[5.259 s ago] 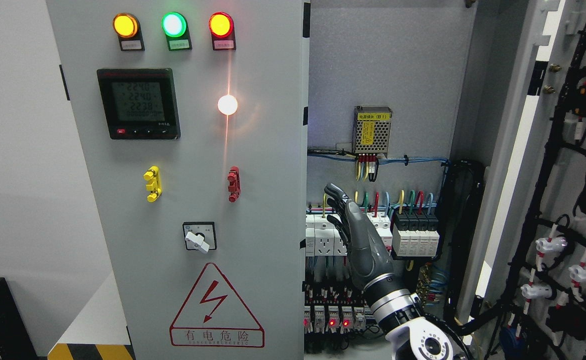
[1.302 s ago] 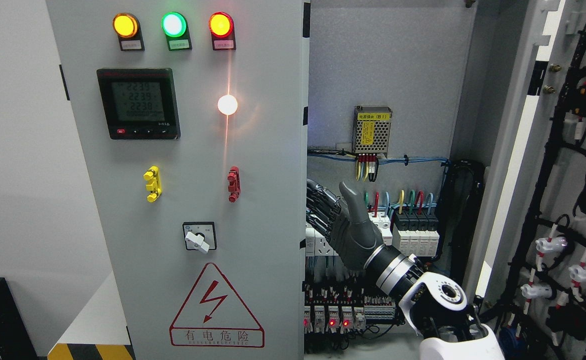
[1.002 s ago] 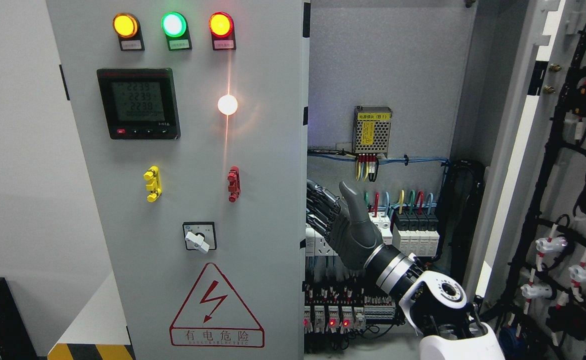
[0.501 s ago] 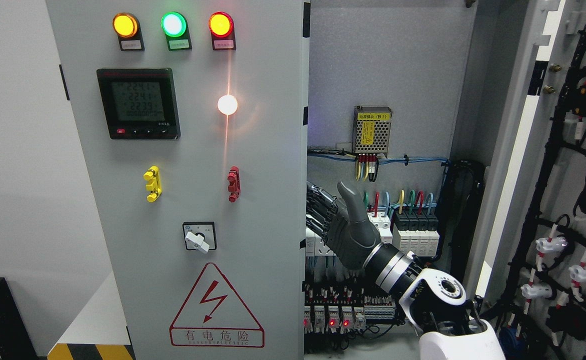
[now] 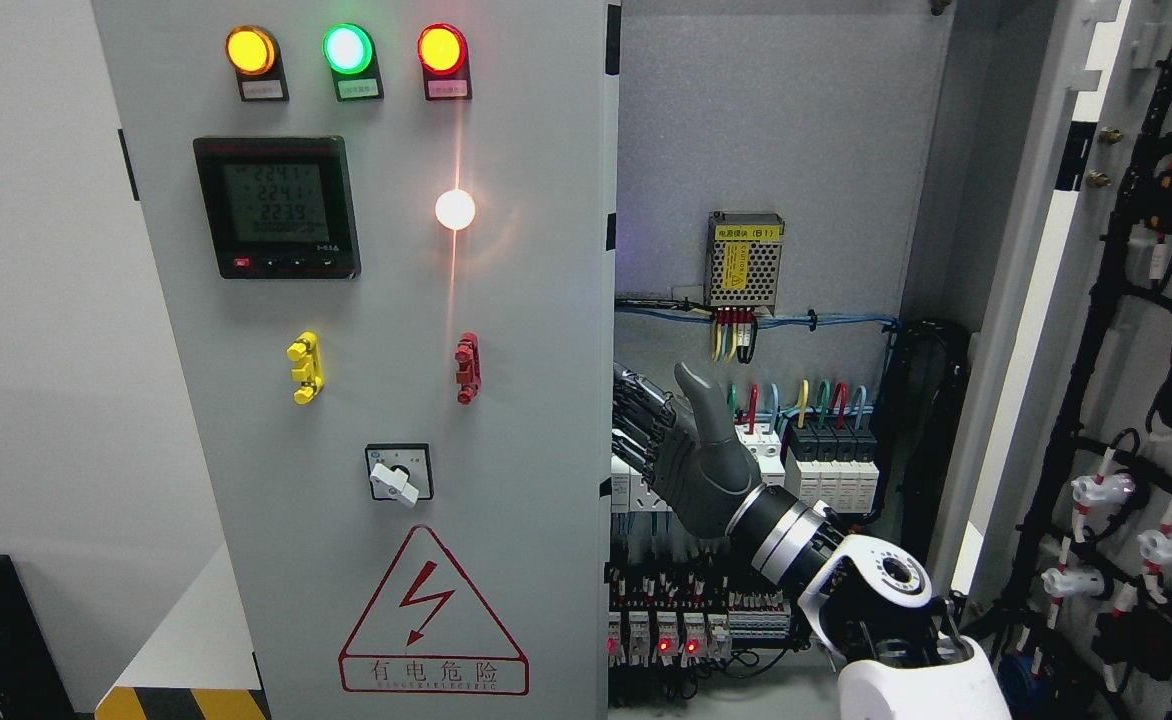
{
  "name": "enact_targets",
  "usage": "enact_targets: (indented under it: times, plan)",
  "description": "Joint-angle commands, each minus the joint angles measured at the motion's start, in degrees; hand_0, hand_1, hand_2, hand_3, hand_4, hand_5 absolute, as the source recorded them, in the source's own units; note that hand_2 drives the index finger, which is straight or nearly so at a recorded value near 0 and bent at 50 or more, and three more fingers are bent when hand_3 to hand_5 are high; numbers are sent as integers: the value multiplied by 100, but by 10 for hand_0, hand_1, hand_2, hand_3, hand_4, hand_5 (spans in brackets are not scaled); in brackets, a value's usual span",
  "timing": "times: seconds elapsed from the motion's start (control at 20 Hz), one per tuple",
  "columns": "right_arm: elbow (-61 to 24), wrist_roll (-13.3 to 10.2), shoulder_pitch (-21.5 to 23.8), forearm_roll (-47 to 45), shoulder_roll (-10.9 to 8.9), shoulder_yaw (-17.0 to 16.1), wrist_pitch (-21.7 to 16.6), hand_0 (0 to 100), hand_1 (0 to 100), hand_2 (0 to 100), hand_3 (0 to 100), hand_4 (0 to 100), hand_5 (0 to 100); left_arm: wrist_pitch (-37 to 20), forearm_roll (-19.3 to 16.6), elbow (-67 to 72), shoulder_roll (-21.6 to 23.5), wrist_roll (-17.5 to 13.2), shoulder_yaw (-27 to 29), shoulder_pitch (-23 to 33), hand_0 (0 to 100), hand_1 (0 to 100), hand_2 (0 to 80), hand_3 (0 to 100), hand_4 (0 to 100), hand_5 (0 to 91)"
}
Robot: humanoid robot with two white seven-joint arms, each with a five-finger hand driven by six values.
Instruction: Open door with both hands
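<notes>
— Where is your hand, and what are the fingers doing?

— My right hand point(image 5: 691, 455) has come in from the lower right and sits inside the open side of the cabinet, just beside the inner edge of the left door point(image 5: 506, 420). My fingers point(image 5: 636, 410) reach toward that edge, bent at the knuckles, and the thumb point(image 5: 698, 395) stands up, apart from them. Their tips lie right at the door's edge, so I cannot tell whether they hook around it, only touch it, or stop short. I hold nothing that I can see. My left hand does not show.

— And the doors themselves?

— The left door faces me and fills the middle of the view. The right door point(image 5: 1036, 330) stands swung wide at the right, its wired inner face turned toward me.

— Count what is on the left door.

— Three round lamps point(image 5: 346, 48) along the top: amber, green, red. One meter point(image 5: 278, 207) with a lit display. One white glowing light point(image 5: 455, 209). Two small fittings, one yellow point(image 5: 304, 367) and one red point(image 5: 467, 367). One rotary switch point(image 5: 398, 473). One warning triangle point(image 5: 433, 612) with a lightning bolt.

— Inside?

— One perforated metal box point(image 5: 743, 262) with a yellow label, above rows of breakers point(image 5: 826, 465).
</notes>
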Motion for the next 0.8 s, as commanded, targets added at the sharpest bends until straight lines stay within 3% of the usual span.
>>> enact_targets:
  times: [0.0, 0.75]
  plan:
    - [15, 163, -9, 5, 4, 1, 7, 0, 0, 0, 0, 0, 0, 0, 0, 0, -2, -4, 0, 0, 0, 0, 0, 0, 0, 0]
    - [59, 330, -123, -4, 4, 1, 7, 0, 0, 0, 0, 0, 0, 0, 0, 0, -2, -4, 0, 0, 0, 0, 0, 0, 0, 0]
